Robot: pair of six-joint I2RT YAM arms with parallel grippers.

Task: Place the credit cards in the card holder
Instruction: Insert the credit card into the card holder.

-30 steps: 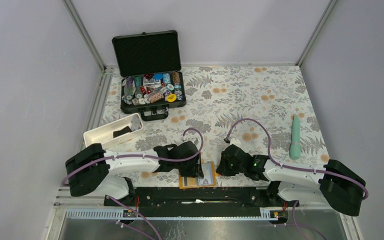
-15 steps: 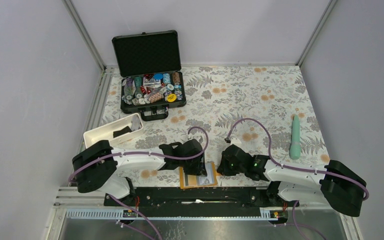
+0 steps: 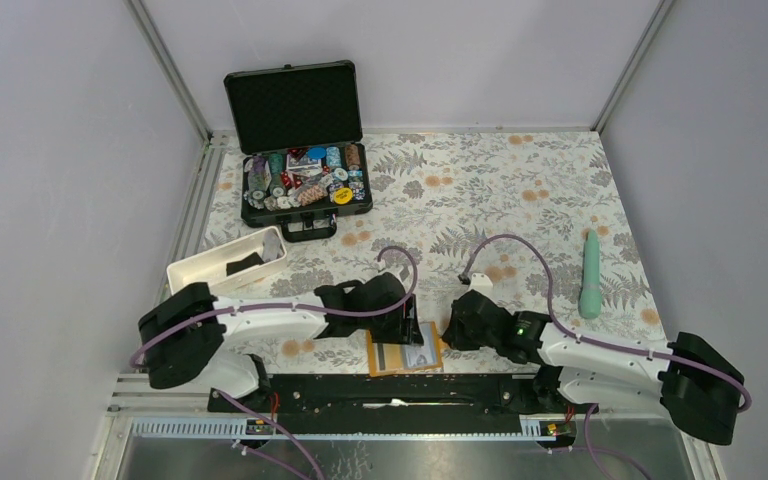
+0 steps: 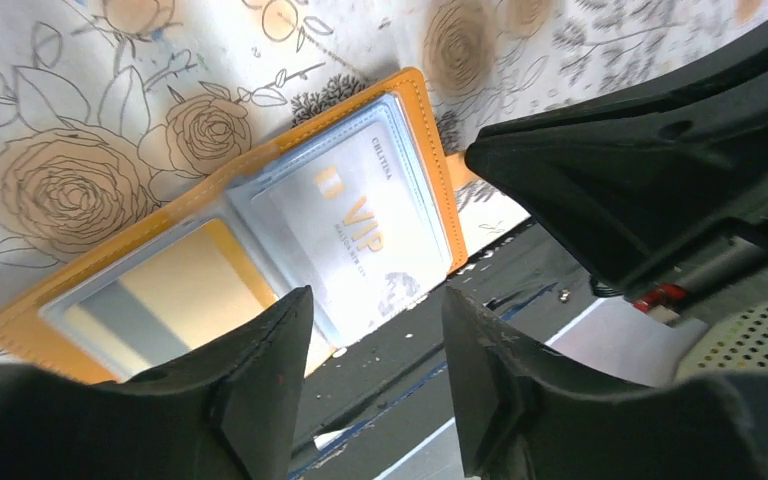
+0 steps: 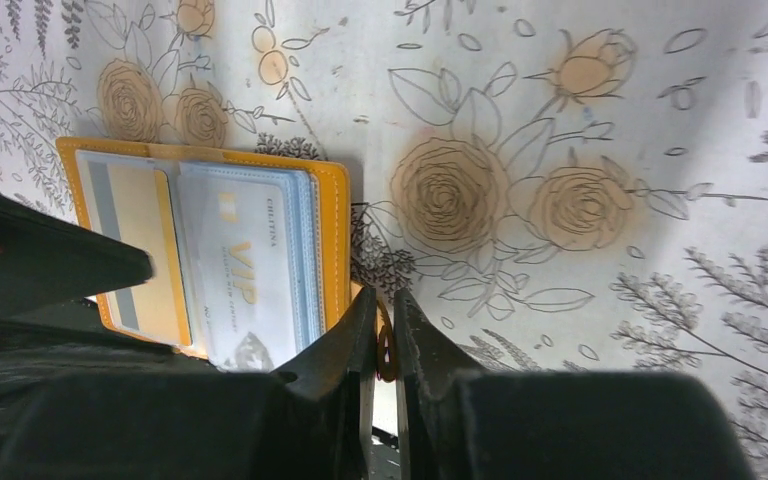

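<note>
The orange card holder [image 3: 375,366] lies open at the table's near edge, also in the left wrist view [image 4: 438,170] and the right wrist view [image 5: 332,240]. A pale credit card [image 5: 245,270] marked VIP sits in its right plastic sleeve [image 4: 360,240]. The left sleeve [image 5: 140,240] shows a tan face with a grey stripe. My right gripper [image 5: 385,300] [image 3: 452,335] is shut on the holder's snap tab [image 5: 387,345]. My left gripper [image 4: 378,300] [image 3: 408,330] hangs open over the holder's near edge, nothing between its fingers.
A white tray [image 3: 200,268] at the left holds a flat black thing [image 3: 243,265]; I cannot tell what it is. An open black case [image 3: 300,120] of poker chips stands at the back. A mint-green handle [image 3: 590,275] lies at the right. The black base rail [image 3: 390,390] runs just in front of the holder.
The card holder and both grippers have shifted a little to the right. The left gripper's jaws have spread wider; the right one stays shut on the tab.
</note>
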